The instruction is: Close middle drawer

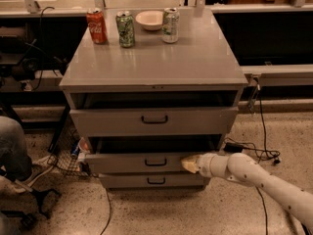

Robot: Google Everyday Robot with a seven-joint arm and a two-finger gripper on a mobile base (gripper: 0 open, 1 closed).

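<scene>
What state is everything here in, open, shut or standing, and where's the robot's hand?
top drawer: partly open
middle drawer: partly open
bottom drawer: looks shut
gripper: at the middle drawer's front, right side
red can: upright
green can: upright
silver can: upright
bowl: right way up
</scene>
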